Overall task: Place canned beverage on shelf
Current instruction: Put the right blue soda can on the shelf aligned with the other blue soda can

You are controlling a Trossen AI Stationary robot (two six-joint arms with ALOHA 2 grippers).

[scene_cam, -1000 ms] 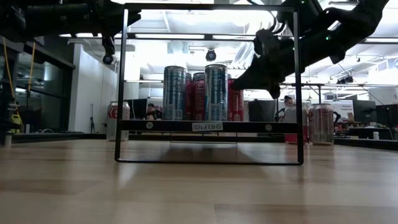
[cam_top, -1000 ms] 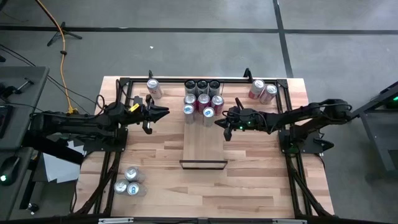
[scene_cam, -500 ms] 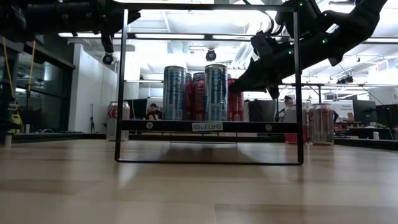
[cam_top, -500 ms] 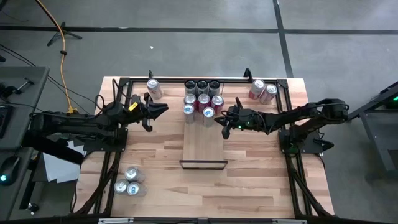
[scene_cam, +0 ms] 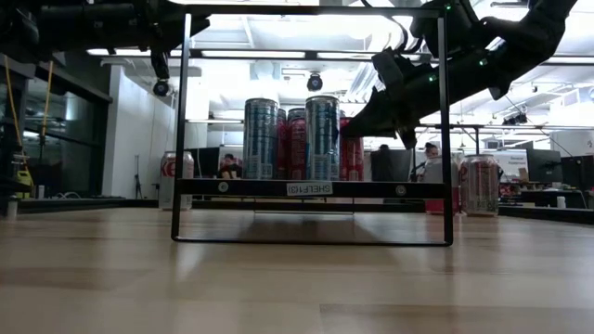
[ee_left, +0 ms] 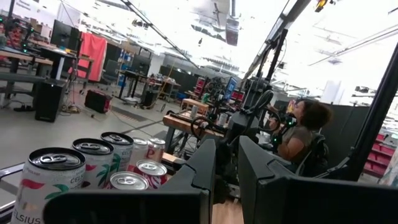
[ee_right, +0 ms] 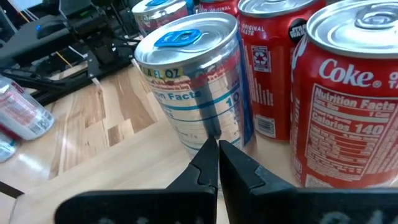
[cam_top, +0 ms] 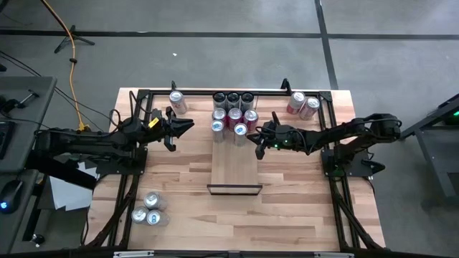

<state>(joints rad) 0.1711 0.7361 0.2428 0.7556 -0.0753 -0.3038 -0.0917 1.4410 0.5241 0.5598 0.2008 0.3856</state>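
Crowding the pale shelf (cam_top: 235, 168) (black-edged), cans (cam_top: 234, 115) face right jaws pressed together.

Coke can (ee_right: 357, 93) cut off at frame edge, rear shelf cans hidden in low view

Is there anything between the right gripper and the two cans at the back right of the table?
No. The right gripper hovers by the cans on the shelf. The two loose red cans stand inside the black frame, apart from the arm. No obstacle shows, only the frame rail nearby.
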